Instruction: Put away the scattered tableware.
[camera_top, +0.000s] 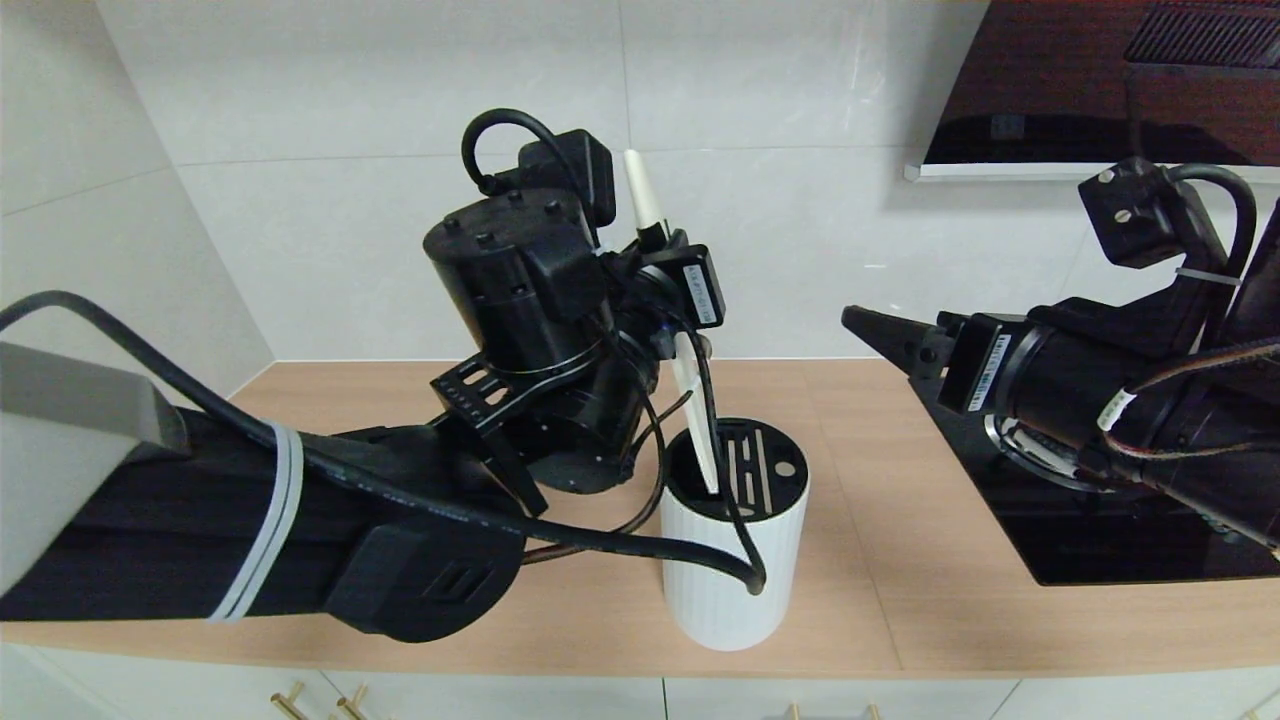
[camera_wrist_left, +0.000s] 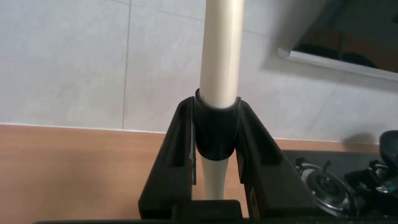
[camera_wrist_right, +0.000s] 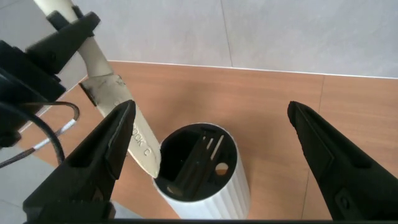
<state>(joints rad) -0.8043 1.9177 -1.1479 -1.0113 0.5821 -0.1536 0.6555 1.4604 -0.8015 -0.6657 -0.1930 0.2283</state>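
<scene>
Left pincer (camera_top: 655, 245) is clamped on the knife (camera_top: 697, 420) handle; blade tip sits at the slotted holder (camera_top: 735, 570) top, near the counter (camera_top: 900, 610) front edge. Tilted blade may jam and topple the holder.

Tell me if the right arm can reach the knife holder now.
Likely yes, from its side: the open right tool faces the knife holder over bare counter. The knife in the left tool blocks its top.
</scene>
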